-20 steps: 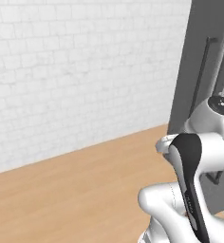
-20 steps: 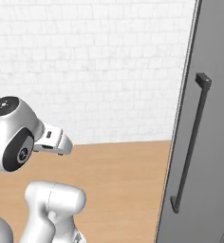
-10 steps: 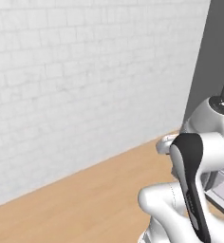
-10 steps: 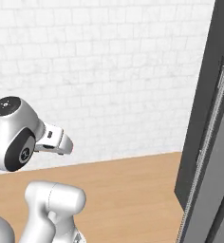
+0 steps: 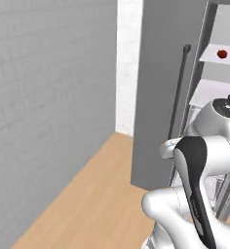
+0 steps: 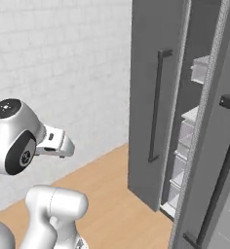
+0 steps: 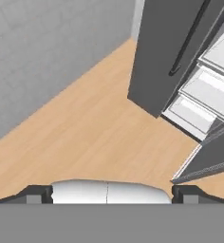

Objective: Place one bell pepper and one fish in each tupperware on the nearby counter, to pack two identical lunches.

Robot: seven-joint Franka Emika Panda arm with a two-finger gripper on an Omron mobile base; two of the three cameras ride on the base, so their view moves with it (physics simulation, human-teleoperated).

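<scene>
My gripper (image 7: 112,194) is open, its two dark fingertips (image 7: 37,193) set wide apart with nothing between them. It hangs over a light wooden floor (image 7: 95,133) and faces a tall dark grey fridge (image 7: 166,57) whose doors stand open. A small red bell pepper lies on an upper fridge shelf. The tupperware and counter are out of view.
The left fridge door (image 5: 161,97) with its long dark handle (image 5: 179,92) juts out ahead. The right door (image 6: 209,160) swings close in the foreground. White shelves and drawers (image 7: 204,90) show inside. A white brick wall (image 6: 63,73) runs along the left.
The whole picture has shifted, so the camera has moved with the base. The wall has slid left and the open fridge has come into view. The arm holds the same pose, with the gripper still open.
</scene>
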